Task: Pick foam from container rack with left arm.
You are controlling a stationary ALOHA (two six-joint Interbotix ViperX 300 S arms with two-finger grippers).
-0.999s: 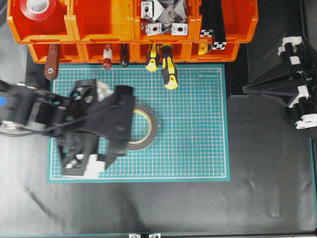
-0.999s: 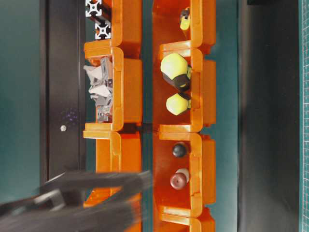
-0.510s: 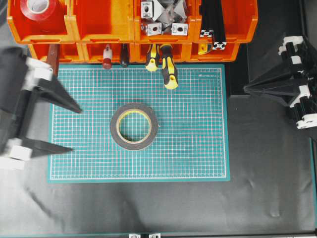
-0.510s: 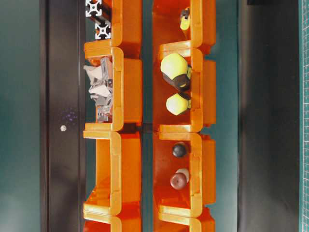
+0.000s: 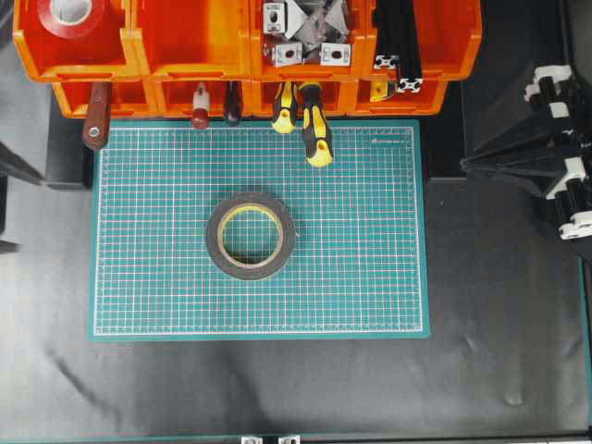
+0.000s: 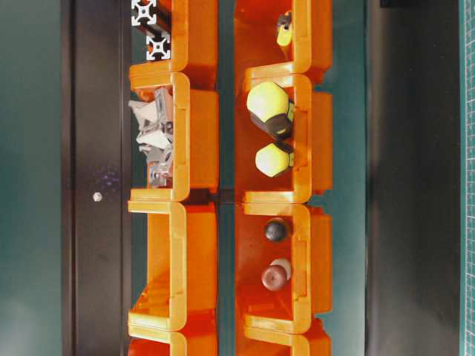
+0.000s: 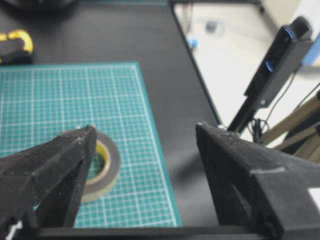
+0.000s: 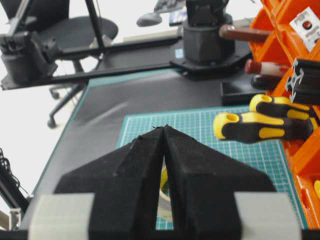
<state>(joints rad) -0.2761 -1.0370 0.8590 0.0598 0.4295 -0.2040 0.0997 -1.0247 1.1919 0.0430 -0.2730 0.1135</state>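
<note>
The foam [image 5: 251, 235] lies flat on the green cutting mat [image 5: 370, 277], out of the container rack [image 5: 185, 51] and well apart from it — so, judging by how things lie, the picking itself looks done and the roll is set down where it can rest without rolling. Flat like this, its hole faces straight up; being a ring, it has no long axis along the mat, only the short one through its core, which stands vertical.

The left gripper [image 7: 142, 150] stands wide open with nothing between its jaws. In the left wrist view the foam sits ahead of and below the jaws, partly hidden behind the tip of the jaw on the left of that view, and clear of both. From overhead only dark slivers of that arm show at the left edge, well apart from the roll.

The right gripper [image 8: 164, 131] has its jaws pressed together on nothing — parked, it seems, since the task is the other arm's. The foam peeps out beyond and below its closed tips, with a yellow-handled screwdriver [image 8: 260, 125] off to their right.
</note>
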